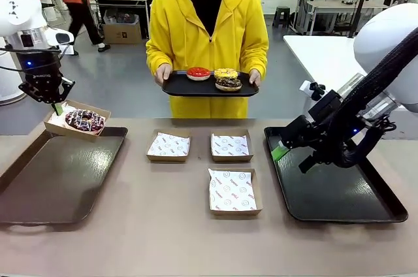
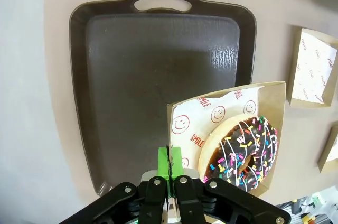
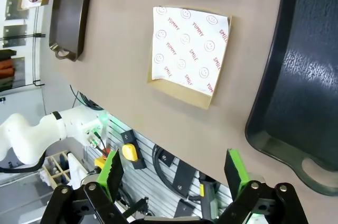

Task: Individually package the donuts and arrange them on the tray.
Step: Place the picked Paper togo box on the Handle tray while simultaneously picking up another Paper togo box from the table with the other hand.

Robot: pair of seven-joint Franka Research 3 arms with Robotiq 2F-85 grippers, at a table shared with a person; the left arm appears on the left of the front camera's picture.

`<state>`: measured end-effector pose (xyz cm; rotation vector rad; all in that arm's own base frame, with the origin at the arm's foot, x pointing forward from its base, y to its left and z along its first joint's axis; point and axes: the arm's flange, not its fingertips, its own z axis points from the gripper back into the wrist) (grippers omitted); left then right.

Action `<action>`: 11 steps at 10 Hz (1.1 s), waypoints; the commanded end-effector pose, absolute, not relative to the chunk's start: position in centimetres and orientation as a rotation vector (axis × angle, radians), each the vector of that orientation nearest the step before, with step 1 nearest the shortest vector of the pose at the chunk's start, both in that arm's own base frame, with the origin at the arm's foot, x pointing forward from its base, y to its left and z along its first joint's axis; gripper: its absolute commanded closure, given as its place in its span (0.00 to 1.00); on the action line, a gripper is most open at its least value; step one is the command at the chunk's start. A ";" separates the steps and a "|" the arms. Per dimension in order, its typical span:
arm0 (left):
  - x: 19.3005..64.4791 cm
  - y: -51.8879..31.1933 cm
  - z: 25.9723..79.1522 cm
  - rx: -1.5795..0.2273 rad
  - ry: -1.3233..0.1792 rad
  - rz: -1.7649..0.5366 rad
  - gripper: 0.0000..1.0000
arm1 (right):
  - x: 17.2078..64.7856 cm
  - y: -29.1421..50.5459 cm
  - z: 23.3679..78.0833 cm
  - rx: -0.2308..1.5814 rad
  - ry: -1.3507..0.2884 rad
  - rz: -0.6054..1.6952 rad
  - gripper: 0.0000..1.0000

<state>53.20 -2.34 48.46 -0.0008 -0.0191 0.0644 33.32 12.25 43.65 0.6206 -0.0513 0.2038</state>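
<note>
Robot's left hand (image 2: 169,163) is pressed together on one thin side wall of a shallow brown cardboard box (image 2: 279,118) lined with white printed paper. In that box lies the dark purple ring donut with coloured sprinkles (image 2: 261,155). From the front, the box is at the far corner of the dark brown handled tray (image 2: 158,65) on the robot's left; it is held well above the rim. The right hand (image 3: 174,176) has its green-padded fingers wide apart and holds nothing, by the inner rim of the black rectangular tray (image 1: 339,192) on the right.

A glossy red ring donut (image 1: 198,73), a yellow-crumbed ring donut (image 1: 226,72) and a chocolate-brown ring donut (image 1: 228,83) lie close together on a black rectangular tray (image 1: 179,87) that a person holds at the far side of the beige desk (image 1: 163,231). Three more paper-lined brown boxes (image 1: 234,191) lie unfilled between the two big trays.

The donuts look light and soft, with a sticky glaze that would smear and toppings that would shed under a direct pinch. Once boxed, the sound hold is probably the cardboard wall, as here. That wall is thin and likely to flex, so a box gripped on one side may sag and let the donut slide toward the low edge.

The liner under the sprinkled donut reads "SMILE" in red among round smiling faces. The nearest unfilled box shows "YUMMY" and "SMILE" repeated
</note>
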 end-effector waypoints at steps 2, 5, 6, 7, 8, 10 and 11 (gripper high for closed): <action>53.3 -2.2 48.7 0.019 -0.027 0.080 0.99 | 33.3 12.4 43.6 0.603 -0.059 0.188 0.00; 53.1 -2.4 47.9 -0.018 0.015 0.040 0.99 | 33.4 12.1 43.7 0.620 -0.057 0.202 0.00; 52.3 -2.1 47.0 -0.003 0.015 0.030 0.99 | 33.0 14.3 43.5 0.535 -0.063 0.209 0.00; 50.8 -1.4 46.3 -0.007 0.018 0.016 0.99 | 32.9 16.5 42.9 0.467 -0.049 0.198 0.00; 49.0 -0.7 45.5 -0.017 0.005 0.008 0.99 | 32.8 18.8 41.8 0.396 -0.035 0.207 0.00; 46.7 0.2 43.9 -0.033 0.000 -0.016 0.99 | 33.4 22.0 39.8 0.286 -0.029 0.188 0.00; 46.0 0.7 43.1 -0.058 -0.017 -0.028 0.99 | 33.9 23.1 38.8 0.236 -0.047 0.161 0.00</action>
